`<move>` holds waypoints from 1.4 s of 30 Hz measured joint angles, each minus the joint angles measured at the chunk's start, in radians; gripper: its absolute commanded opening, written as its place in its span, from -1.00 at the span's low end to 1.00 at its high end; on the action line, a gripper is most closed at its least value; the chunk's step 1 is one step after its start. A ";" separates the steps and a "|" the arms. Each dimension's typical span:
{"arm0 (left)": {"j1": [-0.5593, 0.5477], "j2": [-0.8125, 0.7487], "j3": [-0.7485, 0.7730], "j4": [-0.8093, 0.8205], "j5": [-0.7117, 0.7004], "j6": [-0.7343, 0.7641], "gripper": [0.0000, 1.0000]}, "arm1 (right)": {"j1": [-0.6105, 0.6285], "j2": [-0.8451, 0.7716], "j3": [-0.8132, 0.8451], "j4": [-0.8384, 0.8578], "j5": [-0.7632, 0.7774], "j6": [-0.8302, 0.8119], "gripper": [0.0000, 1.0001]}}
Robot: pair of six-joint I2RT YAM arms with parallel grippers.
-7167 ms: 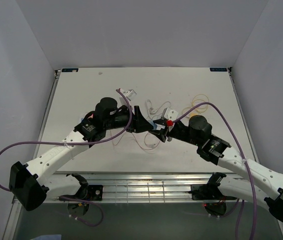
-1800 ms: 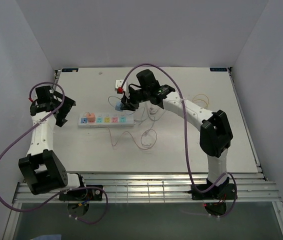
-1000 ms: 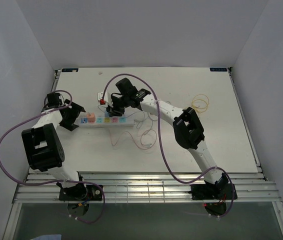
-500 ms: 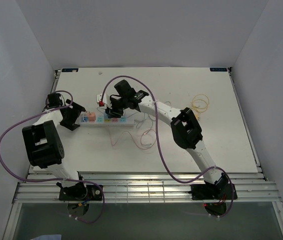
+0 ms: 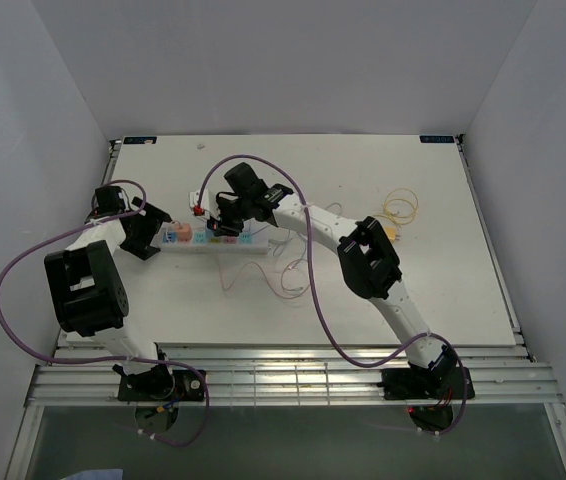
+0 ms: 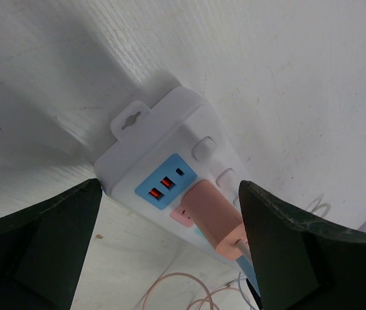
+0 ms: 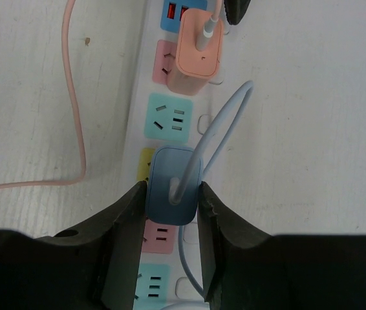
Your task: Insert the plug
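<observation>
On the near part of the surface: a thin pink cable [image 5: 288, 278] lies in loose loops on the white surface [image 5: 443, 290], just in front of the power strip.
Power strip: I see the white power strip [image 5: 254, 243] lying left to right, left of centre. It has a row of coloured sockets, and a blue USB panel [image 6: 163, 186] at its left end.
Left gripper: the left gripper [image 5: 153, 232] is released, with its jaws spread wide at the strip's left end. From the left wrist camera its dark fingers [image 6: 41, 239] stand on either side of the USB end. I cannot tell whether they touch the strip.
Pink plug: a pink plug [image 7: 199, 51] sits on the pink socket next to the USB panel, with its cable leaving from the top.
Right gripper: the right gripper [image 7: 172, 188] is clenched on the blue plug [image 7: 170, 174], one finger pressed against each side.
Blue plug position: it is over the yellow socket [image 7: 144, 165], between a teal socket and a pink one. I cannot tell whether the prongs are fully in. Its light-blue cable [image 7: 225, 119] arcs up and away.
Farther right: some yellow loops [image 5: 398, 210] lie well apart from the strip.
</observation>
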 measured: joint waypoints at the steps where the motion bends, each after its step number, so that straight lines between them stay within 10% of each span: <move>1: 0.000 0.000 0.000 0.000 0.000 0.001 0.96 | 0.000 0.001 0.000 0.003 0.003 0.000 -0.85; 42: 0.000 0.000 0.000 -0.002 0.001 0.018 0.95 | 0.001 -0.014 -0.008 -0.027 0.045 -0.013 -0.85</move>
